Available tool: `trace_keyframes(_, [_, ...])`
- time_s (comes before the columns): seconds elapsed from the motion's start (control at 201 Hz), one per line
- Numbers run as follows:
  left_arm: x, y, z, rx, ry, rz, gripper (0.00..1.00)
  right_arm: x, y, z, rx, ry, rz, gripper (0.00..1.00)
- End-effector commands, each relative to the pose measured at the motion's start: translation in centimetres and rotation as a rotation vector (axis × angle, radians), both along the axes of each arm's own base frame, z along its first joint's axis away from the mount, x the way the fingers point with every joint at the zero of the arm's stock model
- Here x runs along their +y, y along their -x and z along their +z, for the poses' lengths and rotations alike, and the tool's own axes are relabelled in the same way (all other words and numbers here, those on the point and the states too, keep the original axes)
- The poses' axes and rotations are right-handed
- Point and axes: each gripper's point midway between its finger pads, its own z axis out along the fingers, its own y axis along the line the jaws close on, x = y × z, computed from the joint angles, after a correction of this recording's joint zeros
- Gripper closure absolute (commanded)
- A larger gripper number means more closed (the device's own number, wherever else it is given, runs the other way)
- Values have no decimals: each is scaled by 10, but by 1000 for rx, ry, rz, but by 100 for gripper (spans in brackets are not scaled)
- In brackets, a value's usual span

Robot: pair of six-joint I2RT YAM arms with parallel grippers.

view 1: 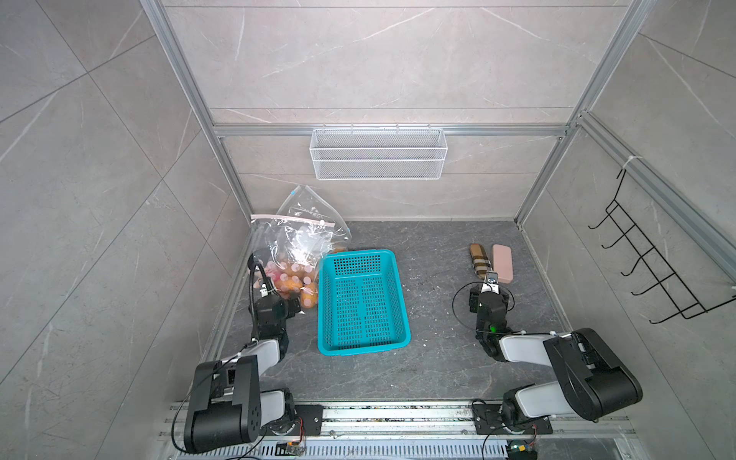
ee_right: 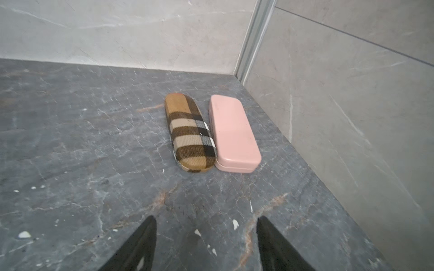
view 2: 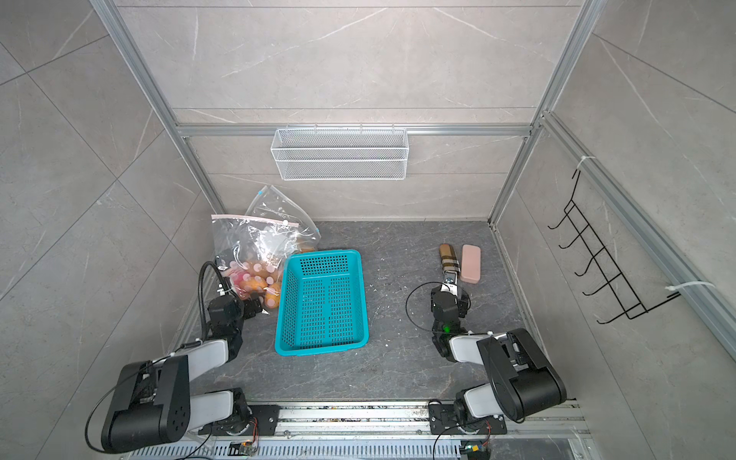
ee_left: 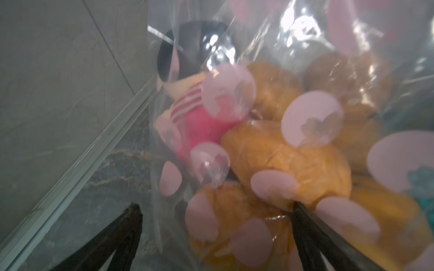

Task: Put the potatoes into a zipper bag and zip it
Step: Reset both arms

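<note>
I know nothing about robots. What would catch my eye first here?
The bright teal basket sits in the middle. In the left back corner, a clear pink-dotted bag holds orange-brown potatoes and a pink doll, with the open left claw at it. On the right, a plaid case and a pink case lie side by side before the open right claw.

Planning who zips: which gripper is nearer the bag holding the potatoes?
Left. The left gripper is right at the zipper bag, fingers spread beside the potatoes inside. The right gripper is to the right of the teal basket, facing the plaid case.
</note>
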Motion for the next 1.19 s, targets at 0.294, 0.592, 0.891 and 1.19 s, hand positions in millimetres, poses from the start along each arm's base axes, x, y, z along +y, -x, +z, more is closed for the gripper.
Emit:
trace_keyframes(0.294, [-57, -17, -3, -130, -80, -279, 0, 21, -17, 9, -31, -39, 127, 33])
trace_keyframes(0.592, [-35, -30, -11, -40, -18, -186, 0, 19, -28, -7, -3, -136, 230, 31])
trace_keyframes(0.891, [-35, -31, -10, -42, -14, -189, 0, 18, -27, -10, 20, -140, 228, 1])
trace_keyframes(1.19, [-36, -31, -10, -42, -14, -192, 0, 18, -27, -9, 15, -140, 227, 1])
